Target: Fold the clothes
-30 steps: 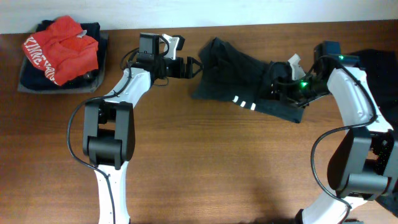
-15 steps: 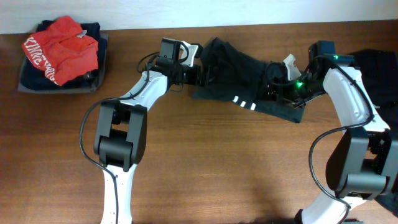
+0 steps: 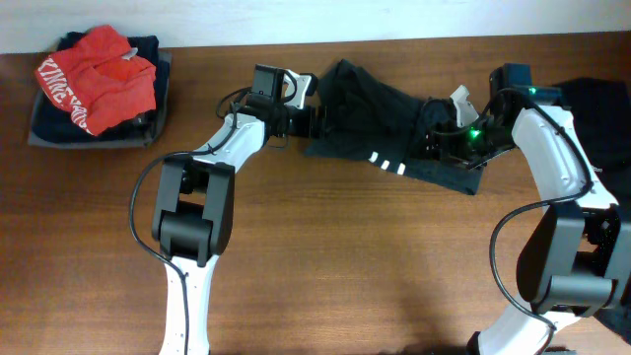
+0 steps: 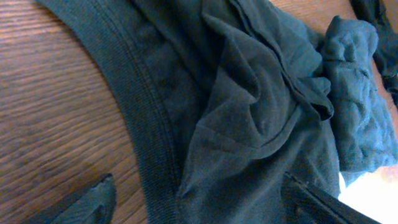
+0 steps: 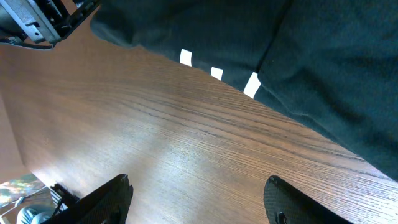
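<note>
A dark teal-grey shirt [image 3: 394,118] lies crumpled across the back middle of the table, with three short white stripes [image 3: 387,164] near its front edge. My left gripper [image 3: 322,119] is at the shirt's left end. In the left wrist view it [image 4: 199,208] is open, its fingers [image 4: 93,202] straddling the ribbed edge [image 4: 146,118] and bunched folds of cloth. My right gripper [image 3: 437,143] hovers at the shirt's right end. In the right wrist view it [image 5: 202,202] is open over bare wood, with the shirt [image 5: 298,56] and its stripes [image 5: 214,71] beyond the fingertips.
A red garment [image 3: 97,67] tops a pile of dark folded clothes on a grey mat [image 3: 39,133] at the back left. More dark clothes [image 3: 601,99] lie at the right edge. Wooden tabletop [image 3: 345,256] stretches toward the front.
My left gripper moved right from bare table onto the shirt's left edge and its jaws have narrowed a little. The right arm shifted only slightly.
</note>
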